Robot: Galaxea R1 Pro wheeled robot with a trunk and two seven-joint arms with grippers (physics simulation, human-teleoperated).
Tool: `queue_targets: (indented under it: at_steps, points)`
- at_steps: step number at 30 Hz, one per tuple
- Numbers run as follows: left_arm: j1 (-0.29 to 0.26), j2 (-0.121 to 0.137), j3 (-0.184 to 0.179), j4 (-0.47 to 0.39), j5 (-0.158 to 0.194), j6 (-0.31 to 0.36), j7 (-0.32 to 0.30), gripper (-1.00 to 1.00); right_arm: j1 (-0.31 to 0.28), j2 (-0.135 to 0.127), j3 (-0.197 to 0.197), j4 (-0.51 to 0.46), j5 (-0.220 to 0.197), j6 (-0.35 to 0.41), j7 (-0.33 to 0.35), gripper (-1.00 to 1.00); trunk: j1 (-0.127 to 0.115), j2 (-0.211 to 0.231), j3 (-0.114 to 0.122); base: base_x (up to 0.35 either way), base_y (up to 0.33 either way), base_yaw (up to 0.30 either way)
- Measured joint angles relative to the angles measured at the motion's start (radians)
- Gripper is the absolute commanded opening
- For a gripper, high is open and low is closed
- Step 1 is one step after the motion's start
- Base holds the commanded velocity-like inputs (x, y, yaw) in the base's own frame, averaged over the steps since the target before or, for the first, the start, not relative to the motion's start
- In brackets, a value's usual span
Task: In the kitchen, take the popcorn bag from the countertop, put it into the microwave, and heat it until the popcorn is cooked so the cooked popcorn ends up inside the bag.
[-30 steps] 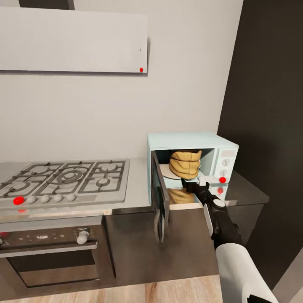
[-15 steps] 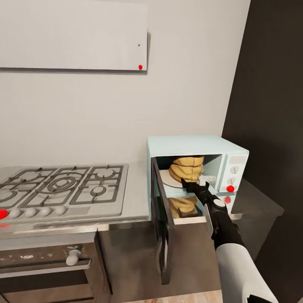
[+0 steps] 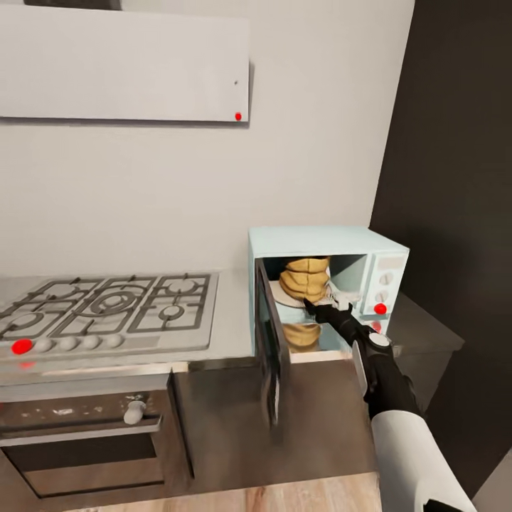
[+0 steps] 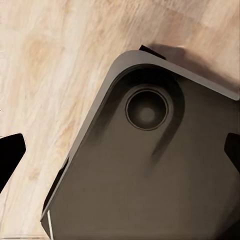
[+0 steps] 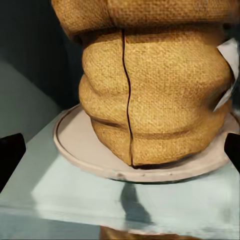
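Currently, the popcorn bag (image 3: 304, 279) stands upright on the round plate (image 5: 90, 155) inside the microwave (image 3: 323, 284), whose door (image 3: 272, 348) hangs open. The right pincer (image 3: 328, 307) sits at the cavity mouth, fingers spread wide, holding nothing. The left pincer (image 4: 120, 155) is likewise spread wide and empty.

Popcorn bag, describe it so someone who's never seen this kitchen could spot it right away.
Find the mint-blue microwave at the right end of the countertop, beside the gas hob; its door hangs open. The popcorn bag stands upright on the round plate inside. It's the only tan, coarse-woven sack with bulging horizontal folds.
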Motion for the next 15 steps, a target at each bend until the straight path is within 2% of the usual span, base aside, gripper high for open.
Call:
queue_targets:
  at_steps: [4, 7, 8, 10, 12, 15]
  points:
    - [0.000, -0.001, 0.000, 0.000, -0.002, 0.000, 0.000, 1.00, 0.000, -0.014, -0.001, -0.017, -0.001, 0.029, -0.001, 1.00, 0.000, 0.000, 0.000, -0.335, 0.000, 0.000]
    - [0.000, -0.001, 0.000, 0.001, -0.001, 0.000, 0.000, 1.00, 0.000, -0.016, -0.001, -0.056, -0.002, 0.097, -0.001, 1.00, 0.000, 0.000, 0.000, -0.335, 0.000, 0.000]
    - [0.000, -0.001, 0.000, 0.001, -0.001, 0.000, 0.000, 1.00, 0.000, -0.016, -0.001, -0.082, -0.002, 0.144, -0.001, 1.00, 0.000, 0.000, 0.000, -0.335, 0.000, 0.000]
    - [0.000, -0.001, 0.000, 0.000, 0.005, 0.000, 0.000, 1.00, 0.000, -0.027, -0.002, -0.214, -0.002, 0.430, -0.001, 1.00, 0.000, 0.000, 0.000, -0.335, 0.000, 0.000]
    - [0.000, -0.001, 0.000, 0.001, 0.006, 0.000, 0.000, 1.00, 0.000, -0.052, -0.002, -0.242, -0.002, 0.529, 0.002, 1.00, 0.000, 0.000, 0.000, -0.335, 0.000, 0.000]
    - [0.000, -0.001, 0.000, 0.001, 0.005, 0.000, 0.000, 1.00, 0.013, -0.098, -0.002, -0.256, -0.002, 0.583, 0.005, 1.00, 0.000, 0.000, 0.000, -0.335, 0.000, 0.000]
